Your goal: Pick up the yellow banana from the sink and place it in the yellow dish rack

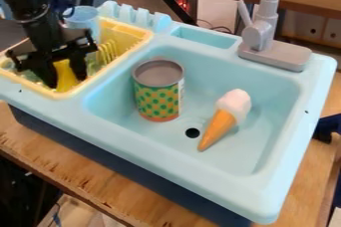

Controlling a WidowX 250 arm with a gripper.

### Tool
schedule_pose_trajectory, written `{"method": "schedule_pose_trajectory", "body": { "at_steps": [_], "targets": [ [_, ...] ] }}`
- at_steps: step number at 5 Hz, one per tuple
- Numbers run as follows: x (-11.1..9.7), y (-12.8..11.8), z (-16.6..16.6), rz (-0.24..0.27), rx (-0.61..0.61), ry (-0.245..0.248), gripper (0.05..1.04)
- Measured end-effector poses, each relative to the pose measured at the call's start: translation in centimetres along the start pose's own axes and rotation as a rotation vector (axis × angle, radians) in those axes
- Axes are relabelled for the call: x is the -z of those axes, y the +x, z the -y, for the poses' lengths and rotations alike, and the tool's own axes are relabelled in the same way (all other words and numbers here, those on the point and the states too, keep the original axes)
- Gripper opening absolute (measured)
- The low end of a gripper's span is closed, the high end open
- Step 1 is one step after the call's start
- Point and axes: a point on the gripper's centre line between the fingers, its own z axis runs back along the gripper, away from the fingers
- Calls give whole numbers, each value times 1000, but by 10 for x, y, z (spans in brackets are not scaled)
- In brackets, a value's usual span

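1. I am the black gripper (65,81), hanging over the left end of the toy sink (176,154), down at the near side of the yellow dish rack (142,33).
2. Right at my tips is a yellow object (65,73) — it is at the rack's near edge, partly covered by me. I cannot tell whether I am clamped on it or only around it.
3. Beside me in the rack, toward its right edge, I see a row of yellow prongs (108,52). A pale blue cup (83,16) is at the rack's far edge, partly behind my arm.
4. To my right, a can (158,94) stands upright in the light blue basin (269,84), near the basin's left edge. It has a grey top, a label dotted in green and yellow, and an orange band at the bottom.
5. A toy ice cream cone (224,120) lies in the right half of the basin, well apart from me — its white scoop points toward the far right corner, its orange tip toward the near edge. The round drain hole (192,133) is between the can and the cone.
6. The grey faucet (258,37) rises from the sink's far edge, near its far right corner. Under the sink is a wooden table (83,173).
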Motion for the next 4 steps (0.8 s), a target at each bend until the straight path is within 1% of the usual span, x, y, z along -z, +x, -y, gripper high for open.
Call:
{"method": "schedule_pose_trajectory", "body": {
  "at_steps": [1,2,3,4],
  "targets": [
    [7,-3,1,-32,1,-18,722],
    [2,0,4,-41,16,-23,980],
    [-2,1,5,-56,11,-22,1006],
    [-18,12,12,-54,38,-8,1003]
  ]
}}
